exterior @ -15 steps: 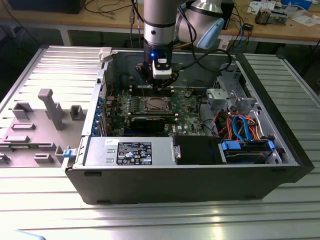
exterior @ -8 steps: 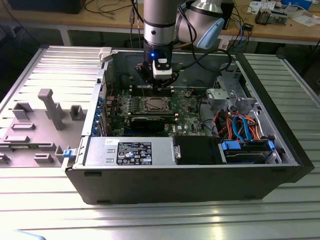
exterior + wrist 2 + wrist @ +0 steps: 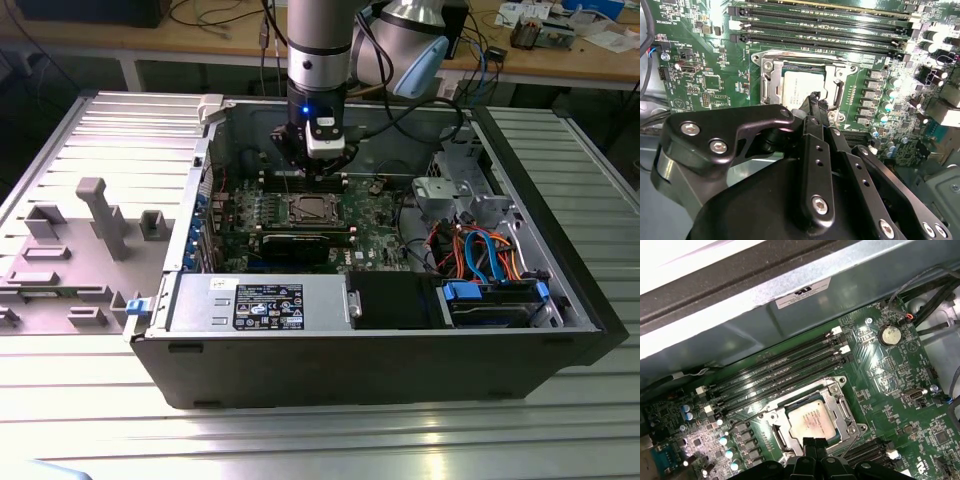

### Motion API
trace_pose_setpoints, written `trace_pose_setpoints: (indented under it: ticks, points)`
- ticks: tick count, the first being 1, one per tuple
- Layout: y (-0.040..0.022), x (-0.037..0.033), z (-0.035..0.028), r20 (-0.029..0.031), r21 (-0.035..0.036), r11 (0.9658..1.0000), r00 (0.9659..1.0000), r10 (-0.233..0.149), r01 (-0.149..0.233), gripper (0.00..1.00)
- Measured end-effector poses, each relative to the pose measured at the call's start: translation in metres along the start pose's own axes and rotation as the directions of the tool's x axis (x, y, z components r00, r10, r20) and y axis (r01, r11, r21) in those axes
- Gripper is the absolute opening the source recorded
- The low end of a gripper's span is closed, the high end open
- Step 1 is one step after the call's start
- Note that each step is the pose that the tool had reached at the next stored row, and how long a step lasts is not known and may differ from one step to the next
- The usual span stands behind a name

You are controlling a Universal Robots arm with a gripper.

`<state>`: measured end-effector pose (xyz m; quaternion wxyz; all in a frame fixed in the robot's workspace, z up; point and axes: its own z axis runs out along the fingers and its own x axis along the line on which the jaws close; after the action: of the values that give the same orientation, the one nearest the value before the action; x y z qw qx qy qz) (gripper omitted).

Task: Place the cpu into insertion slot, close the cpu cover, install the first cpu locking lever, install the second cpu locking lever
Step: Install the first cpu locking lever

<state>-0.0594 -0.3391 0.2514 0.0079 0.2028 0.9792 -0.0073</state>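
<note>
Above the socket, fingertips [image 3: 813, 101] are pressed together and grasp nothing.
The gripper [image 3: 813, 443] hangs just over the cpu [image 3: 810, 421], which lies flat in the insertion slot [image 3: 781, 436], upper centre in the exterior view, with the cpu cover [image 3: 805, 400] framing it. The chip looks light, stiff and fragile; take it by its edges.

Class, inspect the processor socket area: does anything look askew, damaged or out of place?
Nothing stands out. The cpu lies flat and square inside the cpu cover, which sits down around it, and the gripper is shut at the cover's edge.
</note>
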Motion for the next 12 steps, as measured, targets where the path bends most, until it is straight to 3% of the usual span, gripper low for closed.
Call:
trace_pose_setpoints:
  ticks: [12]
  points:
    - [0.0,0.0,0.0,0.0003,-0.0005,0.9997,0.9997,-0.024,0.024,0.11]
